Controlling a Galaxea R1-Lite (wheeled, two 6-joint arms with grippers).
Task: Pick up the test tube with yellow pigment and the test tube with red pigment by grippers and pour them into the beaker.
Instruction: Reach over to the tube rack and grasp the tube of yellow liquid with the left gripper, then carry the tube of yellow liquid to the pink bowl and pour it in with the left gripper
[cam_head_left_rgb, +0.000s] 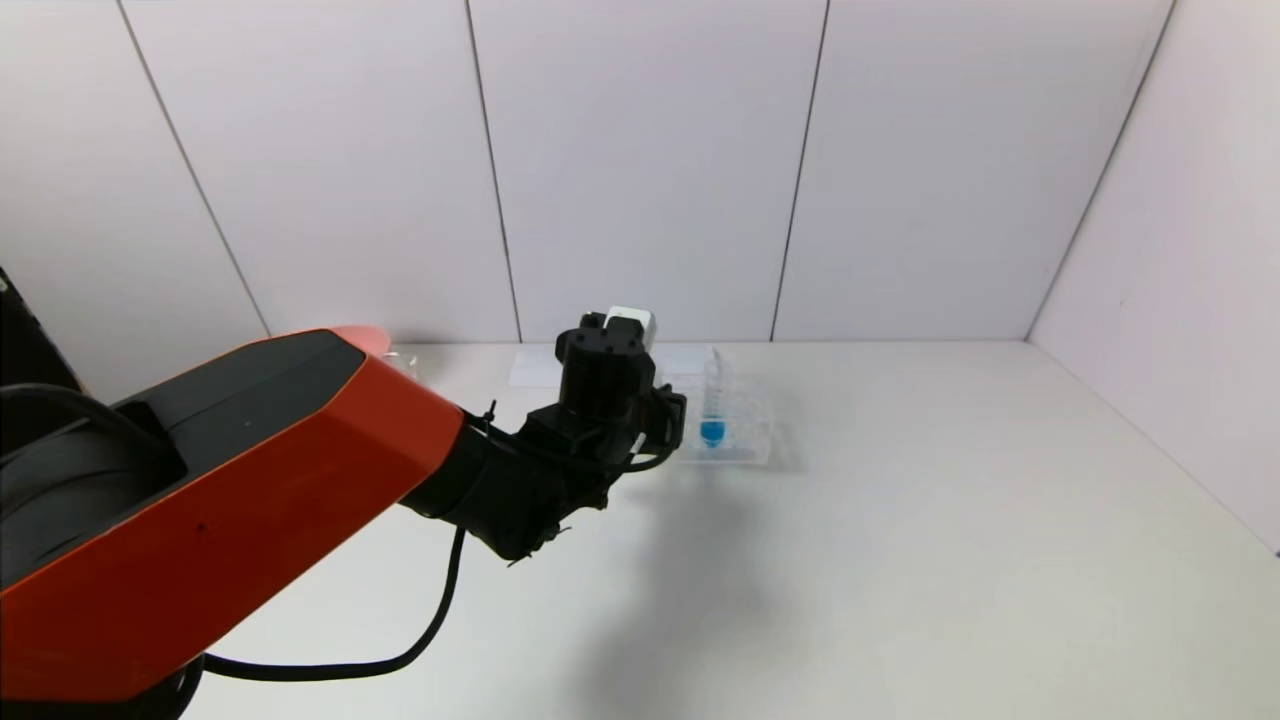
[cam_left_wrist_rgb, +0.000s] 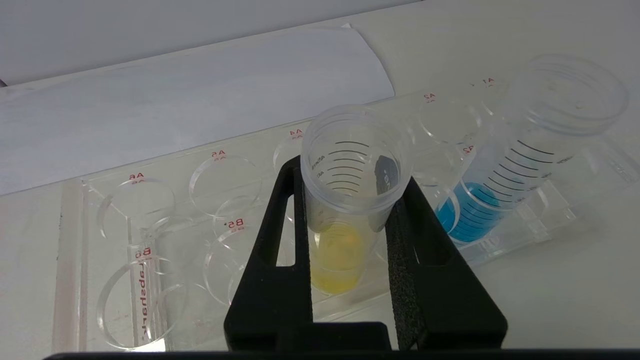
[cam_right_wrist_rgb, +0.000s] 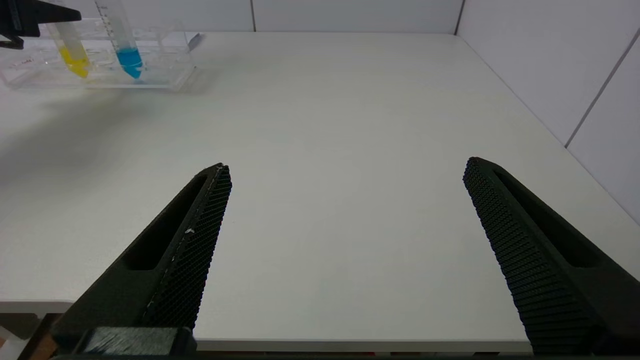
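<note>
The test tube with yellow pigment (cam_left_wrist_rgb: 345, 250) stands in the clear tube rack (cam_left_wrist_rgb: 140, 280), and my left gripper (cam_left_wrist_rgb: 350, 175) is shut on it just below its rim. From the right wrist view the same test tube with yellow pigment (cam_right_wrist_rgb: 72, 50) leans in the rack under the left gripper (cam_right_wrist_rgb: 30, 17). In the head view my left wrist (cam_head_left_rgb: 605, 380) hides this tube. The test tube with red pigment is out of view. A sliver of clear glass (cam_head_left_rgb: 405, 362) peeks past my left arm; I cannot tell whether it is the beaker. My right gripper (cam_right_wrist_rgb: 345, 170) hangs open over the table's near edge.
A tube with blue liquid (cam_head_left_rgb: 712, 415) stands in the rack (cam_head_left_rgb: 745, 430) right beside the held tube. A white paper sheet (cam_left_wrist_rgb: 200, 95) lies behind the rack. A pink rim (cam_head_left_rgb: 355, 332) shows behind my left arm. Walls close the table at the back and right.
</note>
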